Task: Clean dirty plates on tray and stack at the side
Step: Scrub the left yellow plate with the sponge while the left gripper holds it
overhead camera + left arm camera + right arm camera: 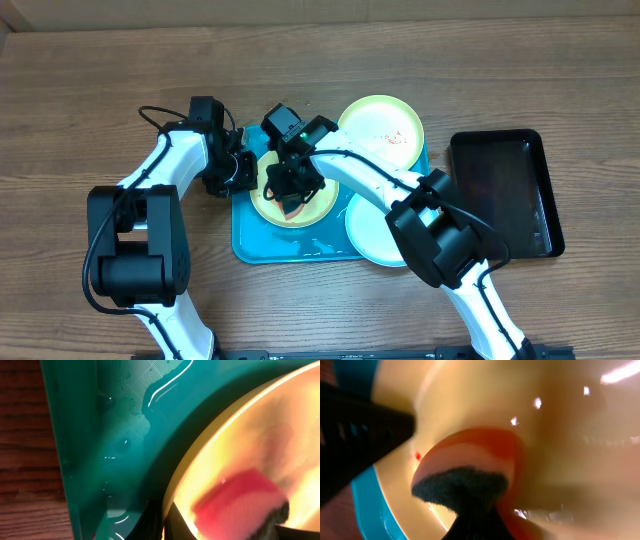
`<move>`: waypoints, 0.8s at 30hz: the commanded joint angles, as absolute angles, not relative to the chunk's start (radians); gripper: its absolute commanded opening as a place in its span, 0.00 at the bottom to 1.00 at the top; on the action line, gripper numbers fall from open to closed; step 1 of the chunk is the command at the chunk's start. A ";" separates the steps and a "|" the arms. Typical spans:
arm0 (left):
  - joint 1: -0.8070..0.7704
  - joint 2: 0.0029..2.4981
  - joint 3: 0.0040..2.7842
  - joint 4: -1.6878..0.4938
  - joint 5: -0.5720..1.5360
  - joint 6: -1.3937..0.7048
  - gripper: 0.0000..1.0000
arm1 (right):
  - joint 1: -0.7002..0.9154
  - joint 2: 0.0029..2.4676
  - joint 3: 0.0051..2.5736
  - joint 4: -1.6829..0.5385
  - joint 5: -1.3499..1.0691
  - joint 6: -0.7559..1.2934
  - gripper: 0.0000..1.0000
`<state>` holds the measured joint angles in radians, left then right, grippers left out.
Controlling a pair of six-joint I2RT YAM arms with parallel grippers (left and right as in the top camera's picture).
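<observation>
The turquoise tray lies at the table's middle. A yellow-green plate sits in its left half. My left gripper is shut on that plate's left rim, one finger on each side of it, as the left wrist view shows. My right gripper is shut on a red sponge with a dark scrub side, pressed onto the plate. The sponge also shows in the left wrist view. A second yellow-green plate with red specks rests at the tray's back right corner. A pale blue-white plate overlaps the tray's right edge.
A narrow black tray stands on the wood table to the right. The turquoise tray's floor is wet. The right arm reaches across the tray from the front right, over the pale plate.
</observation>
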<state>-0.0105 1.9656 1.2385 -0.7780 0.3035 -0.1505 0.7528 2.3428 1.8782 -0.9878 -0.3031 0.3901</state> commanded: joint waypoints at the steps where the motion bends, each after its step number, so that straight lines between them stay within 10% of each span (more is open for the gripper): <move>1: 0.008 2.008 1.211 -0.781 0.181 -0.161 0.04 | 0.731 2.366 1.872 -1.046 -0.302 0.412 0.04; 11: 0.008 2.008 1.211 -0.782 0.175 -0.161 0.04 | 0.632 2.366 1.938 -1.053 0.154 0.385 0.04; 24: 0.008 2.008 1.211 -0.781 0.176 -0.161 0.04 | 0.692 2.386 1.937 -0.900 -0.405 0.385 0.04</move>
